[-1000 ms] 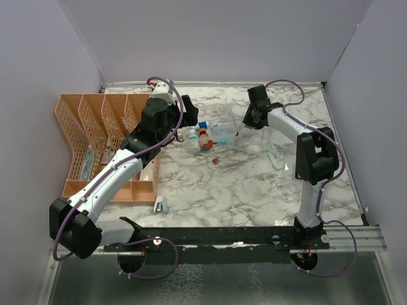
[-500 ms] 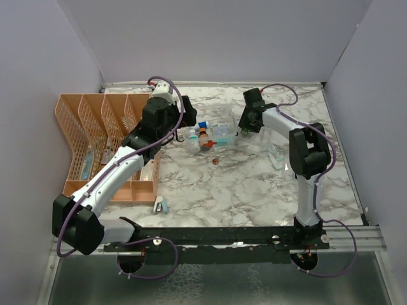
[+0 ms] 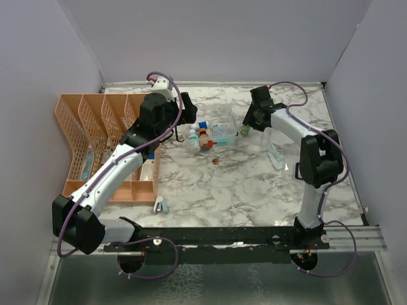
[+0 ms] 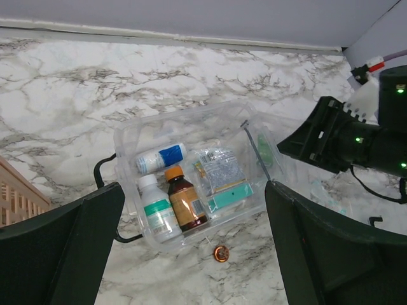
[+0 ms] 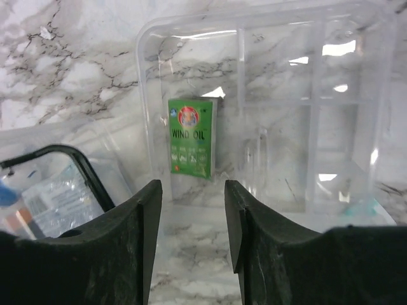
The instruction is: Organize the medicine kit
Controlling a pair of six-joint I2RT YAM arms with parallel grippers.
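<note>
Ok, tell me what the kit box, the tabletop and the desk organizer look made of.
Kit box: clear glossy plastic; contents show through, walls glint. Tabletop: marble-look, white with grey veins; stone or printed laminate, cannot tell. Desk organizer: orange plastic by its moulded lattice walls, fairly matte.

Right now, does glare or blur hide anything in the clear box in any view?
Right wrist: white glare patches on the clear tray, yet the green packet reads fine. Left wrist: sharp, even light, the brown bottle plain. Top external: the box is small, its contents hard to make out.
</note>
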